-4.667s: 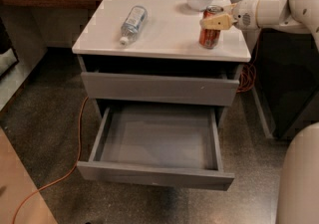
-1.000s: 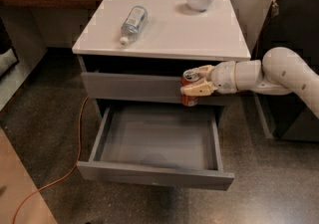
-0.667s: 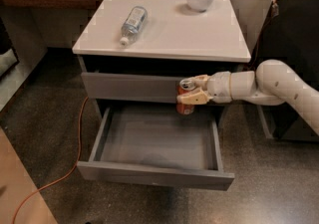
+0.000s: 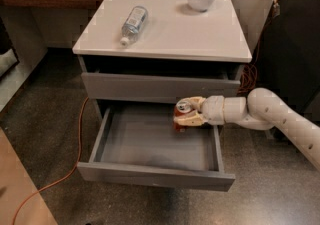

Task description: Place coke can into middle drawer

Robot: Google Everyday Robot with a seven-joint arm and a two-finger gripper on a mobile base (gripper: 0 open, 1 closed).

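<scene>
Gripper clamped around small red-copper metal coke can, held upright over far right corner of pulled-out grey middle drawer

Coke can is no longer high above the middle drawer; it now hangs at about rim height, at the back right, roughly upright. Gripper has come down with it, clasping the can, and the arm now reaches in over the drawer's right wall.

High front view, tilted down; close — hand near centre
</scene>
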